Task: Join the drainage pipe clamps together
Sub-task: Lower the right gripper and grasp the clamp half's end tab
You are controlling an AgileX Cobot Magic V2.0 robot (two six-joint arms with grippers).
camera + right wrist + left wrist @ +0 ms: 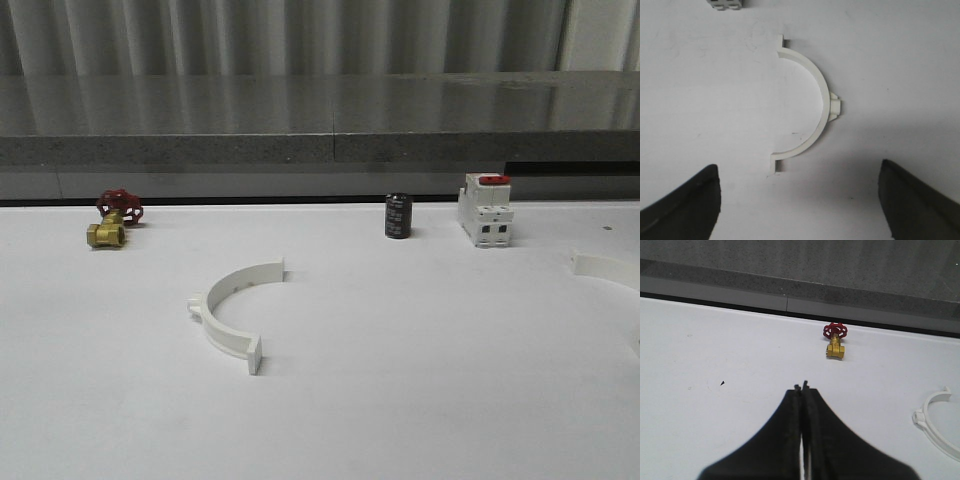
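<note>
Front view is showing one white half-ring clamp [232, 307] lying at the desk's [420, 400] middle, the other clamp [608, 270] sitting at 3 o'clock. The left hand [801, 387] is pressing together, holding nothing. The right hand [800, 195] is hanging wide apart over that second clamp.

- One white half-ring clamp [235, 306] lies flat near the middle of my table, its open side facing right, flange tabs at both ends.
- The other half-ring [807, 120] lies flat at the far right edge, well apart.
</note>
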